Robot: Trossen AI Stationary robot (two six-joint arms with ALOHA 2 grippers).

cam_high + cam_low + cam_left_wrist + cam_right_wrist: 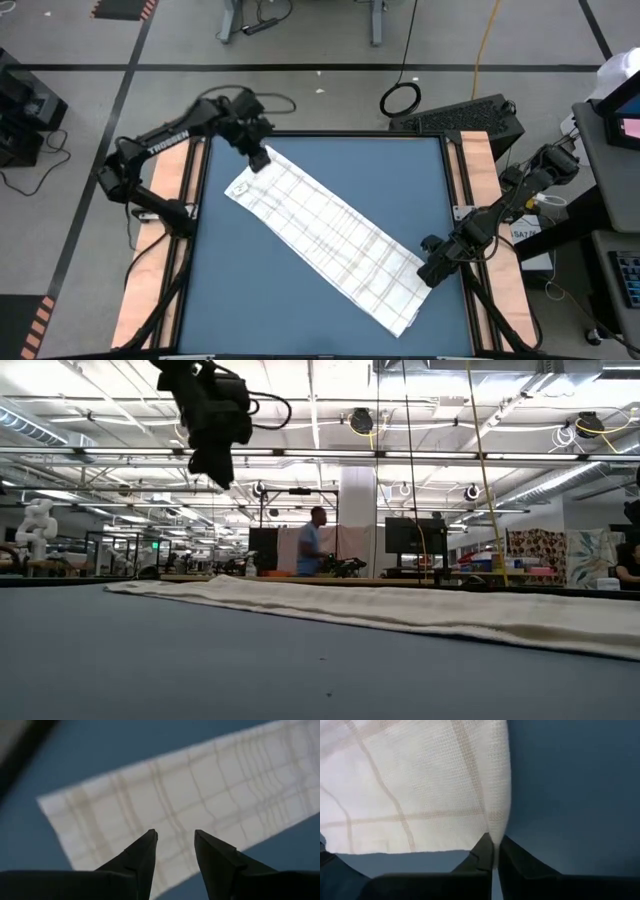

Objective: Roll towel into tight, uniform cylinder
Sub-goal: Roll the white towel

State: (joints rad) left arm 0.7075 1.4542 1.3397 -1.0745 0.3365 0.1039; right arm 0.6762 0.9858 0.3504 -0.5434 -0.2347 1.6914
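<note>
Diagonally across the blue desk (pixel 230 290) lies the towel (pixel 325 235), spread flat and unrolled, running from about ten o'clock down to about five o'clock in the high view. At its four-o'clock edge the right claw (pixel 494 851) is pinched tight on the cloth's border. The left claw (pixel 175 837) hangs above the ten-o'clock end of the towel, its fingers (pixel 145 852) partly apart and gripping nothing. Beyond the desk, a person (pixel 312 542) stands in the room.
</note>
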